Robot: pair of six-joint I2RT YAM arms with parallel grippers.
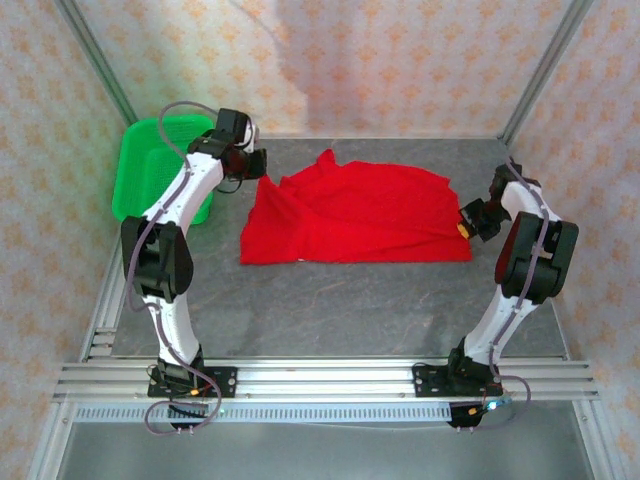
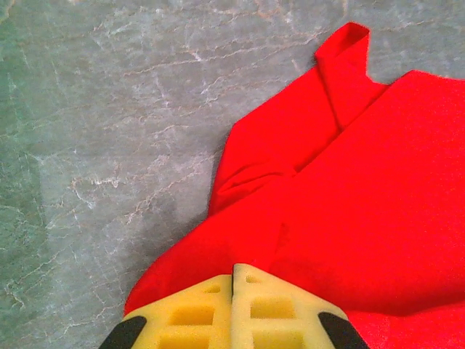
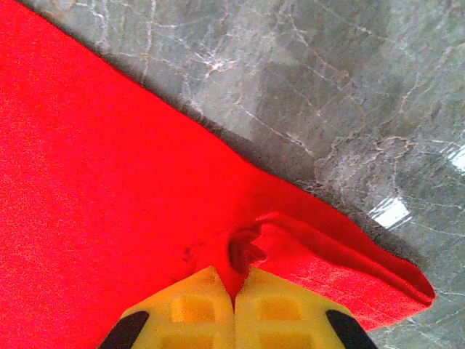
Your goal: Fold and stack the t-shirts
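- Pinching with both ends, I had my left gripper (image 2: 232, 270) clamped on the t-shirt (image 1: 360, 215) at its left edge, and my right gripper (image 3: 234, 280) clamped on a bunched fold at its right edge.
- The t-shirt lay rumpled on the table (image 1: 330, 300), just beside the green basket (image 1: 150, 170).
- I judged it light, limp cloth, best taken at its corners.

Red t-shirt (image 1: 360, 215) lies rumpled across the far half of the counter (image 1: 330, 300), plain red showing, far edge rumpled, right corner puckered.
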